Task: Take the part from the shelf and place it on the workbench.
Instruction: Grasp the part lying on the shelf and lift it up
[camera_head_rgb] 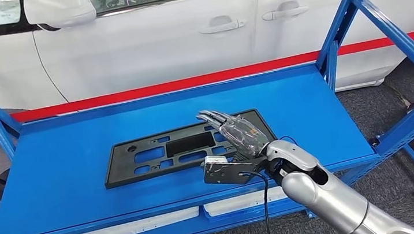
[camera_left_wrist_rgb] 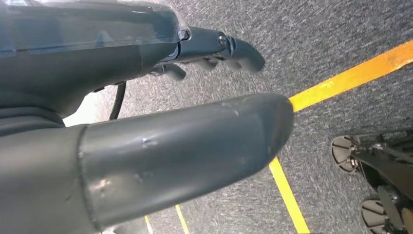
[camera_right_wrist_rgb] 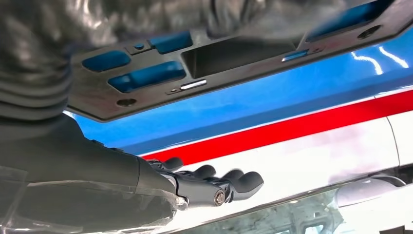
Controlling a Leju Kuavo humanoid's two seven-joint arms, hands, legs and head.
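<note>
A flat black plastic part (camera_head_rgb: 176, 150) with several cut-outs lies on the blue shelf (camera_head_rgb: 65, 172), its long side across the shelf. My right hand (camera_head_rgb: 240, 132) is stretched out flat over the part's right end, fingers straight and pointing away from me, gripping nothing. The right wrist view has the part (camera_right_wrist_rgb: 219, 61) close by and the dark fingers (camera_right_wrist_rgb: 219, 187) extended beside it, apart from it. My left hand (camera_left_wrist_rgb: 170, 146) hangs over the carpeted floor with thumb and fingers apart and nothing in them.
A white car (camera_head_rgb: 155, 35) with a red stripe stands right behind the shelf. Blue uprights (camera_head_rgb: 336, 39) frame the shelf's right side. White parts (camera_head_rgb: 140, 224) lie on the lower level. Yellow floor lines (camera_left_wrist_rgb: 350, 78) and caster wheels (camera_left_wrist_rgb: 346, 153) are near my left hand.
</note>
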